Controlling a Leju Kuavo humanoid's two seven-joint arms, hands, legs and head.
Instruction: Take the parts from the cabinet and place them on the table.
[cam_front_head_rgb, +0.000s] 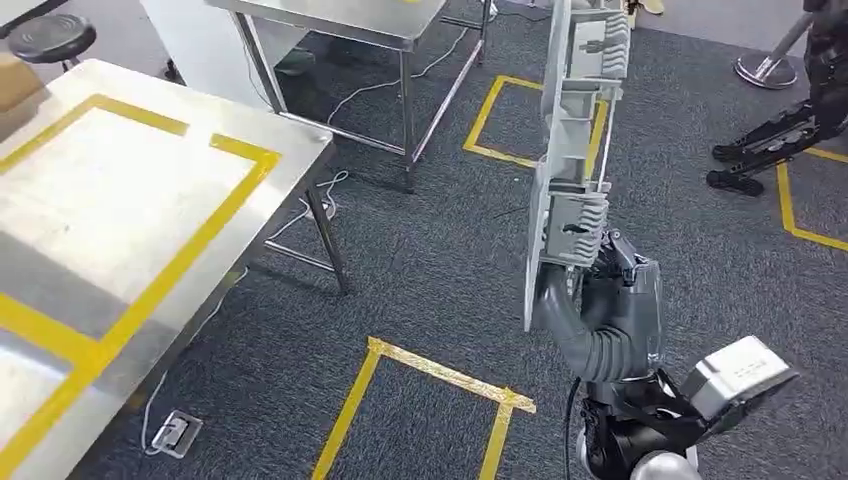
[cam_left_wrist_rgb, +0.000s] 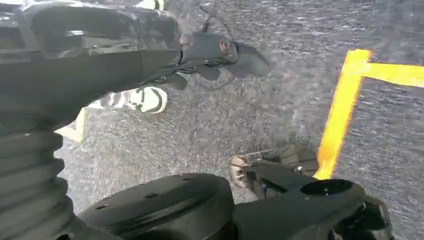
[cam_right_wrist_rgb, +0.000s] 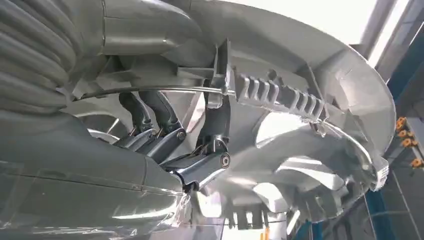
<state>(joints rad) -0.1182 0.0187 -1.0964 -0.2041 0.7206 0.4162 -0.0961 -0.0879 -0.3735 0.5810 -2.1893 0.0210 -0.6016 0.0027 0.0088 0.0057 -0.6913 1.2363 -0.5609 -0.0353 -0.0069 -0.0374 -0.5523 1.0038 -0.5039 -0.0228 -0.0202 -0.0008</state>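
My right hand (cam_front_head_rgb: 615, 290) grips the lower end of a long grey plastic part (cam_front_head_rgb: 570, 150) with ribbed sections, and the part stands nearly upright over the carpet. In the right wrist view the dark fingers (cam_right_wrist_rgb: 165, 140) curl around a rib of the same part (cam_right_wrist_rgb: 300, 115). The steel table (cam_front_head_rgb: 100, 190) marked with yellow tape lies to the left, well apart from the part. My left hand (cam_left_wrist_rgb: 150, 55) hangs over the carpet with its fingers stretched out and nothing in it.
A second steel table (cam_front_head_rgb: 340, 20) stands at the back, a black stool (cam_front_head_rgb: 50, 38) at far left. Yellow tape squares (cam_front_head_rgb: 430, 375) mark the grey carpet. A floor socket (cam_front_head_rgb: 172, 432) and cable lie by the near table. Dark feet (cam_front_head_rgb: 770, 140) and a post base (cam_front_head_rgb: 770, 70) are at right.
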